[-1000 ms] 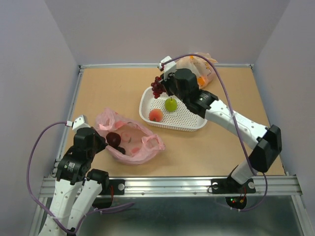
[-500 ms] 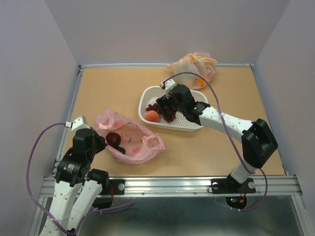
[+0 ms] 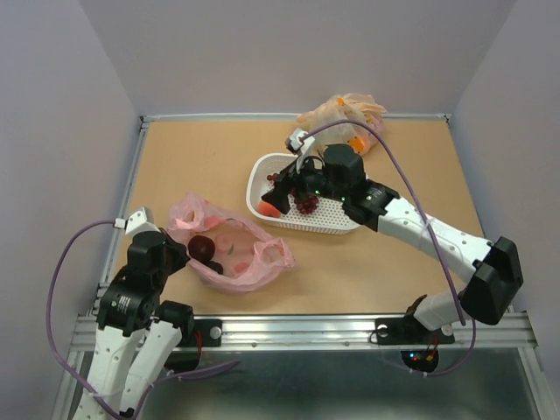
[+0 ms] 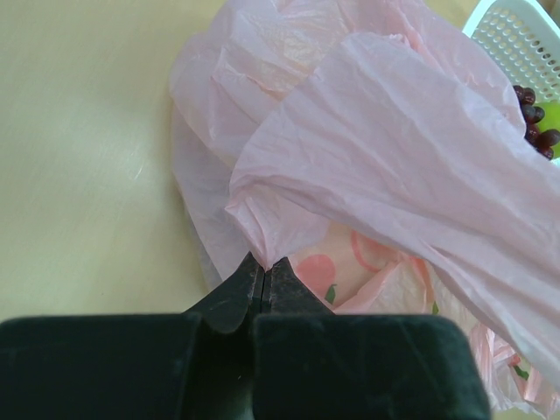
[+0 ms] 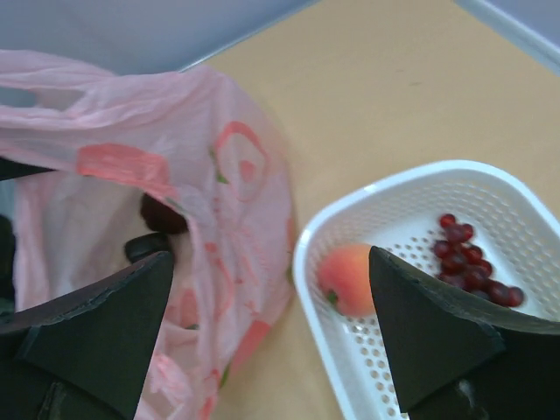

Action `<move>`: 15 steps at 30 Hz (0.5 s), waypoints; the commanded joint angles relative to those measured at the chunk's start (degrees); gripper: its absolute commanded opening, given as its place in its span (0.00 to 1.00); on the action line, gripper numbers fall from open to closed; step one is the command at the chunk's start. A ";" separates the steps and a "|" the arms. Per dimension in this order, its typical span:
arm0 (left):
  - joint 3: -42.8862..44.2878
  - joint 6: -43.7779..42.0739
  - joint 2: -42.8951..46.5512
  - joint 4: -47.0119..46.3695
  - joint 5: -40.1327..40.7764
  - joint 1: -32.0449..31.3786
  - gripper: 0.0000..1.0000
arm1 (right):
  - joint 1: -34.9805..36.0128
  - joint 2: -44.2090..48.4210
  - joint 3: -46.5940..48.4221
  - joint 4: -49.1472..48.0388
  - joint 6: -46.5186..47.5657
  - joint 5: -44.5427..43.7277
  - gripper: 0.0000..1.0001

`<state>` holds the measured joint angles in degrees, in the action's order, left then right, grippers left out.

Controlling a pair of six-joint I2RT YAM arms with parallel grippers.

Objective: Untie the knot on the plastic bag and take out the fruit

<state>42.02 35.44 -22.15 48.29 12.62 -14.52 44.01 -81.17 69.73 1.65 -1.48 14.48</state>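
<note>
While left fingers (image 4: 234, 296) pinch plastic bag (image 4: 394, 149), right fingers (image 5: 437, 337) — wide (empty)

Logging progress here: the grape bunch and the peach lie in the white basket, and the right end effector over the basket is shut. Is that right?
Not quite: the right end effector is open, not shut. The right wrist view shows its two fingers spread wide apart with nothing between them. The rest holds: the grape bunch and the peach lie in the white basket.
</note>
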 commanded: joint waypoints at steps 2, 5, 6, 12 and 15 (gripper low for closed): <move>0.34 -0.37 -3.33 0.48 -0.05 0.20 0.00 | 5.73 -3.64 4.00 -3.49 -3.62 11.36 0.96; 0.61 0.68 -4.74 1.80 -1.54 0.20 0.00 | 9.41 -8.20 4.18 -5.16 -5.28 11.36 0.93; 0.87 0.86 -4.92 2.15 -1.64 0.20 0.00 | 10.21 -9.18 4.18 -5.77 -6.08 11.62 0.92; 2.36 0.60 -5.00 2.95 -1.90 0.20 0.00 | 14.17 -14.45 -1.96 -19.56 -13.54 10.48 0.75; 2.54 -0.02 -5.62 2.86 -2.60 0.20 0.00 | 14.96 -18.75 -2.33 -25.46 -17.24 10.31 0.70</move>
<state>42.13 36.07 -26.85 50.85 10.68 -14.52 58.30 -96.62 68.03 -11.03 -12.47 24.64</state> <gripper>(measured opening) 0.029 0.711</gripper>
